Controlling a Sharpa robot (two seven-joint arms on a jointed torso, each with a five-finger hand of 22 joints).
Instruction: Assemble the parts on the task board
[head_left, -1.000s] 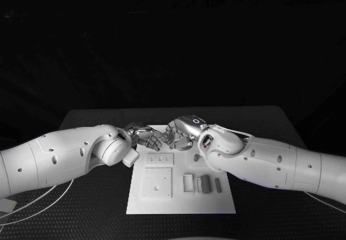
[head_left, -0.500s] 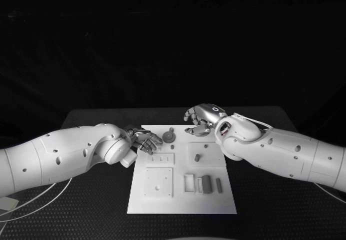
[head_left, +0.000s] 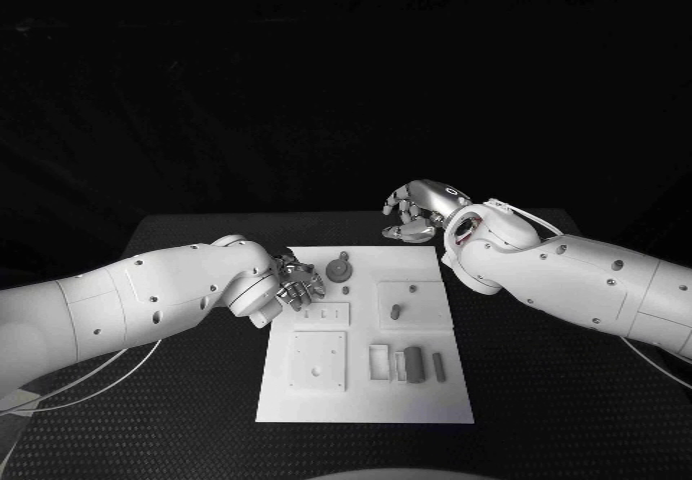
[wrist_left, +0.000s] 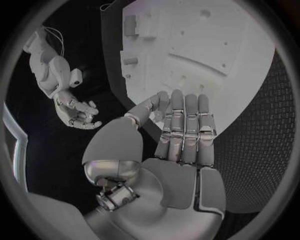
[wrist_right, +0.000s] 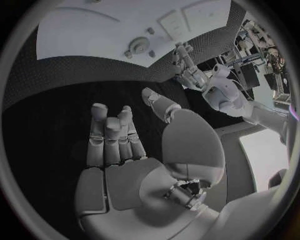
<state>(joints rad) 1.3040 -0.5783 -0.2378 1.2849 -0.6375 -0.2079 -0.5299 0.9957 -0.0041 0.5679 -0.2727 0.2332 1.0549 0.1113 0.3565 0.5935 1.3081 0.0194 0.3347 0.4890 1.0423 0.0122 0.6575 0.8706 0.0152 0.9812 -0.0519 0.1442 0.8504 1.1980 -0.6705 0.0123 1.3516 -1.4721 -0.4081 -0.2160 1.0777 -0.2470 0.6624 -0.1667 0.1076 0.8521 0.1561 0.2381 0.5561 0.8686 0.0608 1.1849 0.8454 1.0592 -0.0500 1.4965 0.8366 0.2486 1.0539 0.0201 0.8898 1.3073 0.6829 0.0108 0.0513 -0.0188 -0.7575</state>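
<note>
The white task board (head_left: 368, 400) lies in the middle of the black table. A round grey part (head_left: 339, 268) stands on its far left area, also seen in the right wrist view as the round part (wrist_right: 136, 47). My left hand (head_left: 296, 287) sits at the board's left edge, just beside that part, fingers straight and side by side, holding nothing (wrist_left: 184, 130). My right hand (head_left: 417, 214) hangs raised beyond the board's far right corner, fingers loosely bent and apart, palm bare (wrist_right: 119, 140).
Several grey bar parts (head_left: 411, 365) lie in a row on the board's near right. A small peg (head_left: 394, 312) stands in a raised plate (head_left: 418, 300). Another plate (head_left: 317, 362) sits near left. A cable (head_left: 72, 400) trails off the table's left.
Both hands left the round part, which stays on the board. My right hand swung away to the far right. My left hand sank a little at the board's left edge.
</note>
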